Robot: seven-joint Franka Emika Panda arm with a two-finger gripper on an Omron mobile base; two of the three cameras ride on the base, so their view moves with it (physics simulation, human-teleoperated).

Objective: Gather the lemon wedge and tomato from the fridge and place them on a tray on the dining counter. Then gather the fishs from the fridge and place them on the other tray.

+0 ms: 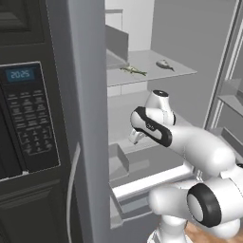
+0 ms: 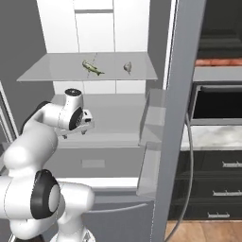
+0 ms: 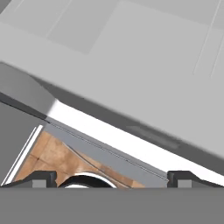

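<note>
The fridge (image 1: 88, 118) stands open, with both doors swung out. Two fishs lie apart on its upper shelf (image 2: 52, 71): an olive-tan one (image 1: 133, 70) (image 2: 92, 68) and a grey-silver one (image 1: 164, 64) (image 2: 127, 67). My gripper (image 1: 136, 137) (image 2: 75, 131) hangs well below them, over the front of the lower shelf, pointing down. It is open and holds nothing; in the hand view my gripper (image 3: 112, 179) looks past the shelf edge at the floor. The lemon wedge, tomato, trays and dining counter are out of view.
Door bins jut inward from the left door (image 1: 118, 161) and the right door (image 2: 151, 118). A dark oven panel (image 1: 28, 118) flanks the fridge on the left; an oven and drawers (image 2: 217, 142) sit on the right. The bottom drawer front (image 2: 94, 165) lies under the arm.
</note>
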